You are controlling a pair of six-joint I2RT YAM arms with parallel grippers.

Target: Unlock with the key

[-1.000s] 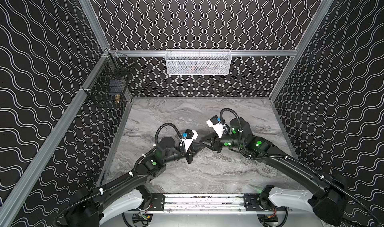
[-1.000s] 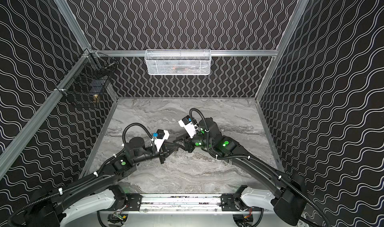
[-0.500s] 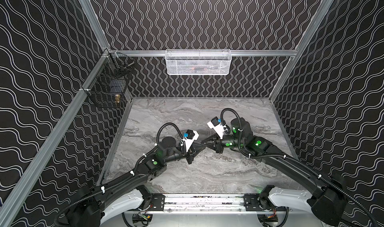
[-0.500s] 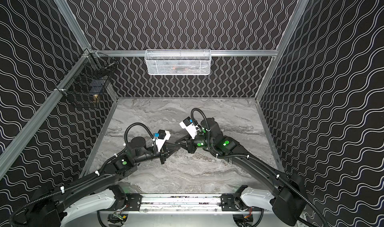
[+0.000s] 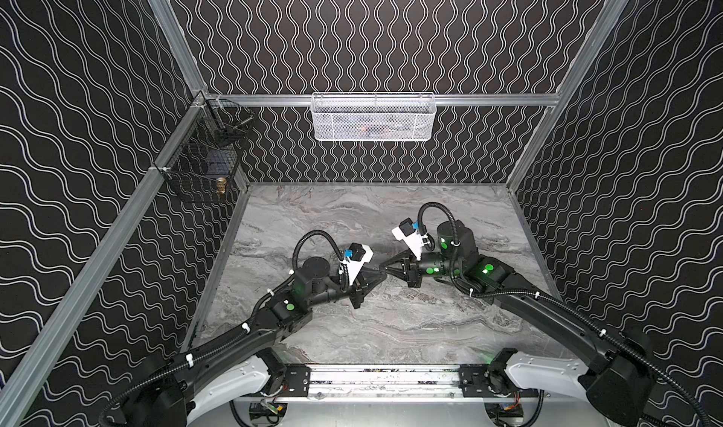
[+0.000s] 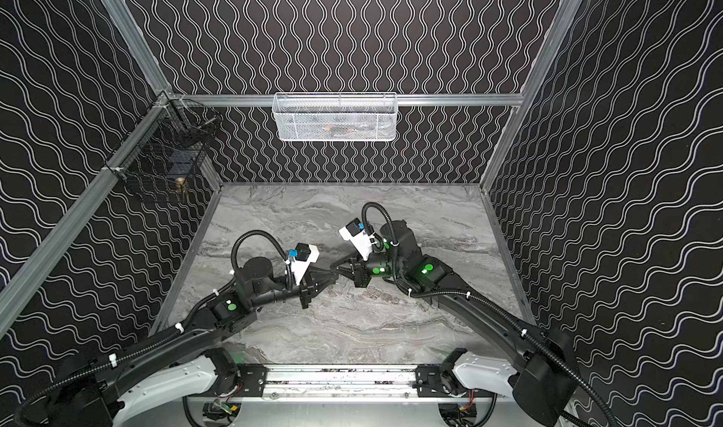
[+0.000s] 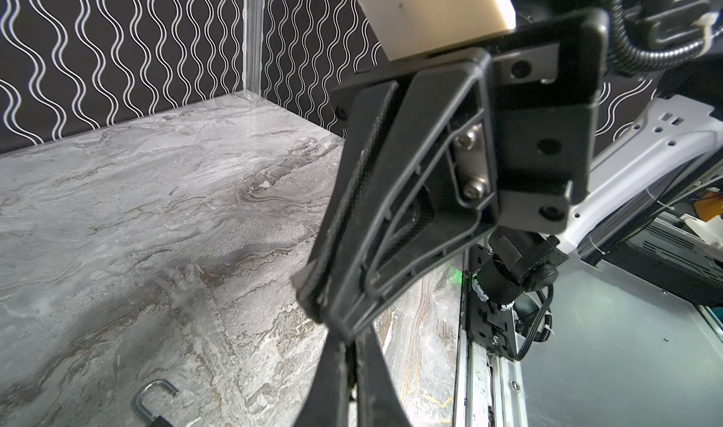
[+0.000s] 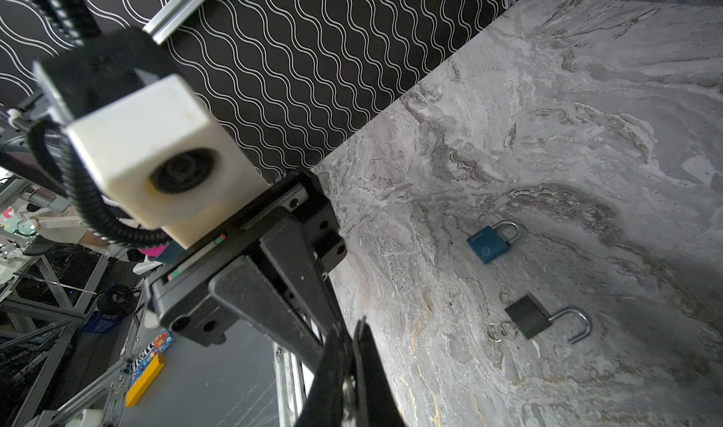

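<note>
— What's in the baskets?
— The white basket (image 5: 373, 97) on the back rail holds something reddish and dark, too blurred to name. The black basket (image 5: 184, 186) on the left rail holds one brass piece (image 5: 221, 184) and one dark block (image 5: 217, 162).
— And on the table (image 8: 587, 92)?
— Two locks, lying apart. The blue lock (image 8: 489, 245) has its shackle closed. The black lock (image 8: 528, 317) has its shackle open, with two small key rings by its base. The key itself is too small to make out.
— The grippers?
— Two, tip to tip above the table. The right gripper (image 5: 381, 267) is closed; I cannot tell what it pinches, if anything. The left gripper (image 5: 385, 275) shows a thin slit; I cannot tell whether it is parted or gripping.
</note>
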